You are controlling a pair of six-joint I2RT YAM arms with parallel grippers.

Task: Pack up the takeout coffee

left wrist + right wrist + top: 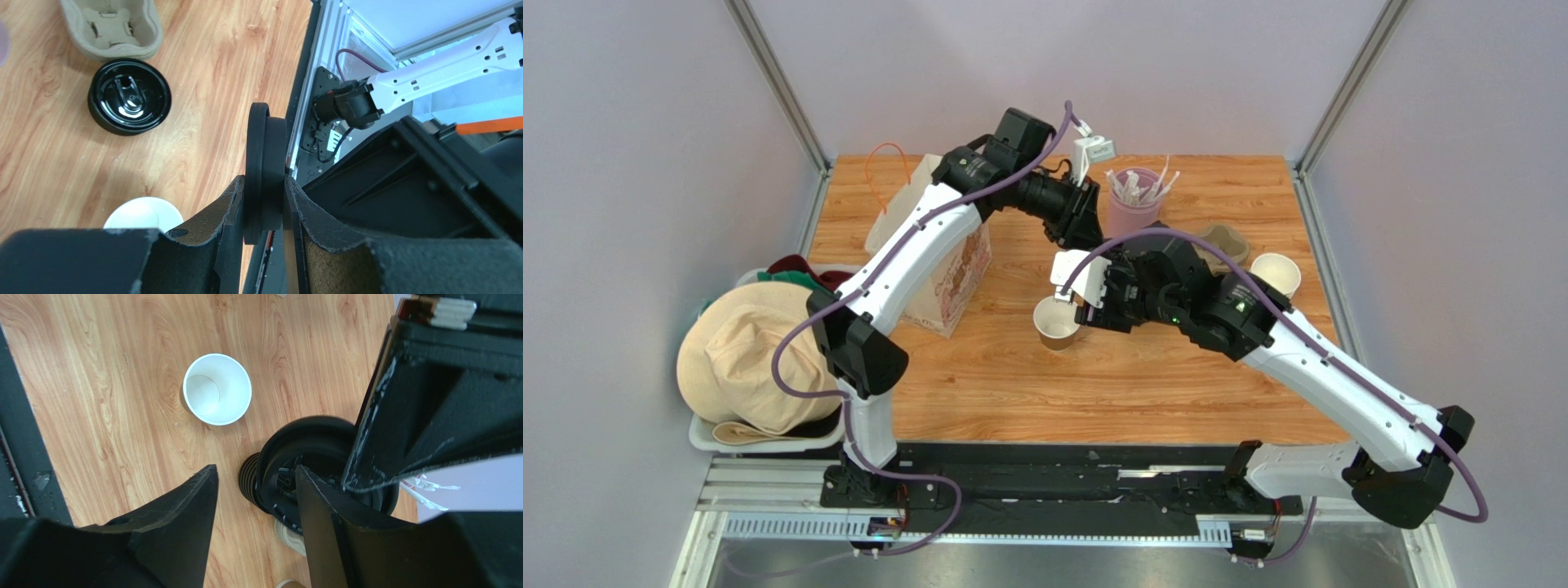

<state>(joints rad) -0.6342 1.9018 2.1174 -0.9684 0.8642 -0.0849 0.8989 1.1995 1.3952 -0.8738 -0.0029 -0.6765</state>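
The kraft-brown paper cup (1055, 322), white inside and with no lid on it, stands upright mid-table; it also shows in the right wrist view (218, 389) and the left wrist view (144, 214). My left gripper (264, 184) is shut on one black lid (265, 135), held on edge above the table, next to the pink cup in the top view (1090, 227). My right gripper (256, 471) is open and empty above a stack of black lids (307, 459); in the top view it (1090, 300) is just right of the cup. The stack also shows in the left wrist view (129, 104).
A paper bag (934, 263) stands at the left under the left arm. A pink cup of white sticks (1133, 202) is at the back. A pulp cup carrier (1225, 241) and another brown cup (1275, 272) sit at the right. A bin of cloth (756, 368) lies off the table's left edge.
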